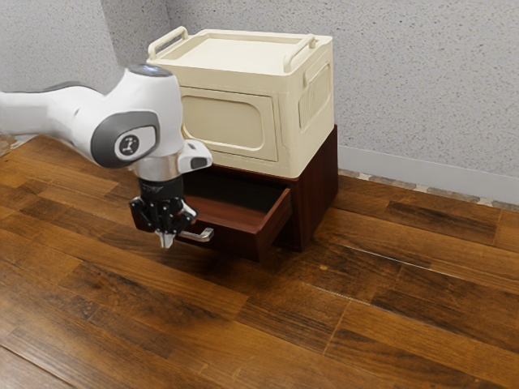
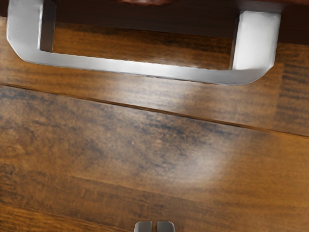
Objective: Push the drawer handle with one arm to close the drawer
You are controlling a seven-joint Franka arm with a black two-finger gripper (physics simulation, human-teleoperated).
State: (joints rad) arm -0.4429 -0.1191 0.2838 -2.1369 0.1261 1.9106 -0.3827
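A big cream box (image 1: 231,53) sits higher than the pulled-out drawer (image 1: 237,238). The white arm (image 1: 89,121) bends over, its gripper (image 1: 166,241) pointing down by the drawer's front, fingers together. In the exterior view it hides one end of the drawer's silver handle (image 2: 140,67); the wrist view shows the handle's whole long bar.

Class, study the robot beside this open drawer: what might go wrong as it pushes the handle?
The narrow tips of the pincer may slip over or under the slim metal handle, which they don't yet touch.
A hard shove on the open drawer might move the whole cabinet, and the cream box resting on top could shift.
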